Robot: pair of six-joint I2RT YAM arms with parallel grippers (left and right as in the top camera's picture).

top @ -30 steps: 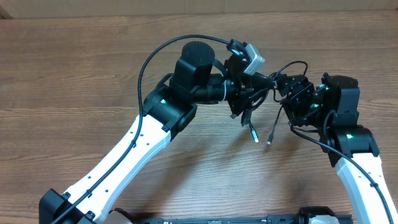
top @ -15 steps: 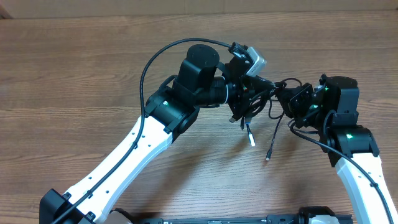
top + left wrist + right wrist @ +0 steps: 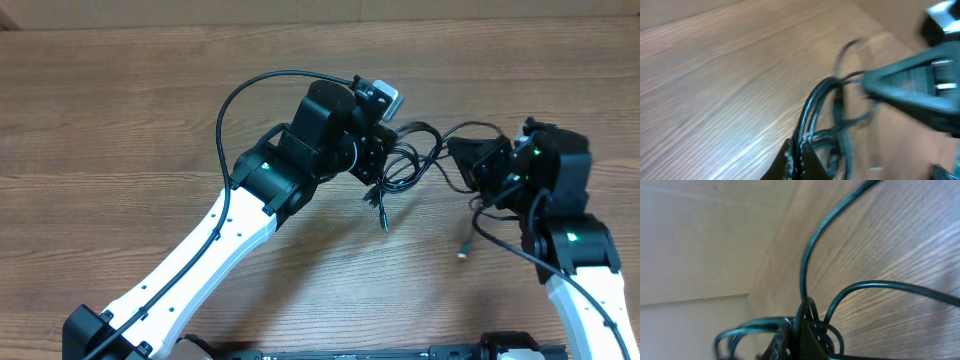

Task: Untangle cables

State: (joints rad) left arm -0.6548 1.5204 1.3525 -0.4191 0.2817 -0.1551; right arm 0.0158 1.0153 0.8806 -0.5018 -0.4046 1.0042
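The cables are thin black cords in a loose tangle, held above the wooden table between my two grippers. My left gripper is shut on a few strands at the tangle's left side. In the left wrist view the cables rise from between the tips of the left gripper. My right gripper is shut on a strand at the right side. The right wrist view has that gripper pinching the cables. One plug end dangles under the left gripper, another under the right.
The brown wooden table runs all round both arms. A thicker black robot cable arches over the left arm. The right gripper's dark finger shows at the right of the left wrist view.
The right gripper has shut on a cord. The left gripper has shifted left, and the tangle is stretched wider between them.
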